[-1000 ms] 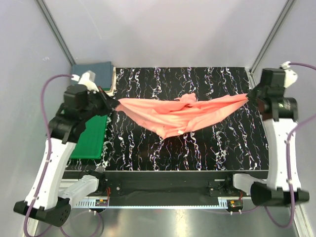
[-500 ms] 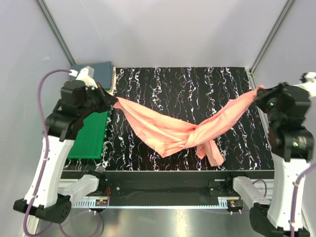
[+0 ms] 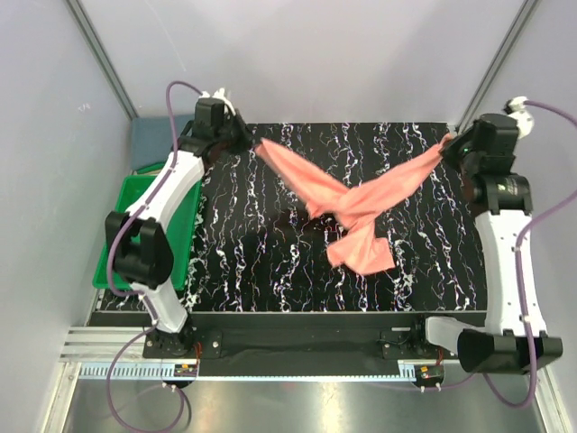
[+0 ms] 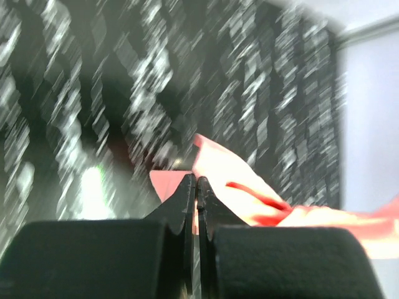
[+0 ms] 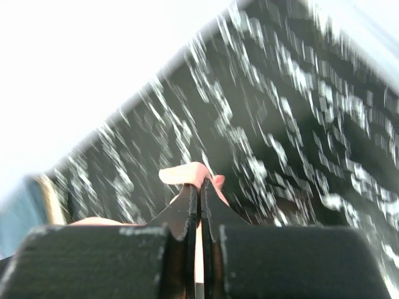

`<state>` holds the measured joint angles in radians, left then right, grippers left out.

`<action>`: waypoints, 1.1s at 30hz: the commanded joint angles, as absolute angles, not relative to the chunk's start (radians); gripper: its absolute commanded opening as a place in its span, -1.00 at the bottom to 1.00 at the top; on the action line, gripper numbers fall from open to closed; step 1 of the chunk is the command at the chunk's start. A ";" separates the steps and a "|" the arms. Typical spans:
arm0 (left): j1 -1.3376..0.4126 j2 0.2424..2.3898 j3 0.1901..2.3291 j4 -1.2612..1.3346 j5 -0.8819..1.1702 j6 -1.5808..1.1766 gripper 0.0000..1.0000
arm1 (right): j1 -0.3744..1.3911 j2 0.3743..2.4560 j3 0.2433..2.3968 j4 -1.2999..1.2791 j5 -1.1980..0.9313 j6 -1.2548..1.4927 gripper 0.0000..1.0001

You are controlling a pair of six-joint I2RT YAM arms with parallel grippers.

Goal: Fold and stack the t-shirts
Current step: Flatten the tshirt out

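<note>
The salmon-pink t-shirt (image 3: 356,207) hangs in the air over the black marbled table (image 3: 270,271), stretched between both grippers, its middle sagging toward the table centre. My left gripper (image 3: 252,142) is shut on its left end at the far left; the wrist view shows pink cloth (image 4: 230,180) pinched at the fingertips (image 4: 197,182). My right gripper (image 3: 448,142) is shut on its right end at the far right; pink cloth (image 5: 187,174) shows at the tips (image 5: 200,187). The slate blue-grey t-shirt (image 3: 153,142) lies folded at the far left, partly hidden by the left arm.
A green plastic tray (image 3: 122,234) sits along the table's left edge under the left arm. Grey walls with metal posts enclose the back and sides. Both wrist views are motion-blurred.
Both grippers have swung the pink t-shirt toward the far side of the table. The left arm stretched far back; the right arm moved back too. The shirt's hanging middle shifted with them.
</note>
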<state>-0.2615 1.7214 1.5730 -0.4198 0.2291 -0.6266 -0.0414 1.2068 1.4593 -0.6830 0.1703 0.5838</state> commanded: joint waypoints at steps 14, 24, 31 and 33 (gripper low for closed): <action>-0.232 2.160 1.920 -0.133 0.518 -0.641 -0.54 | -0.043 0.750 0.911 -0.732 -0.227 0.792 0.06; -0.342 1.880 1.629 -0.272 0.410 -0.598 0.14 | -0.043 0.939 1.046 -0.743 0.074 0.745 0.24; -0.648 1.789 1.284 -0.072 0.371 -0.765 0.07 | -0.057 1.150 1.014 -0.638 0.089 0.741 0.07; -0.690 1.795 1.223 -0.007 0.371 -0.798 0.02 | -0.067 1.176 1.015 -0.623 0.003 0.707 0.05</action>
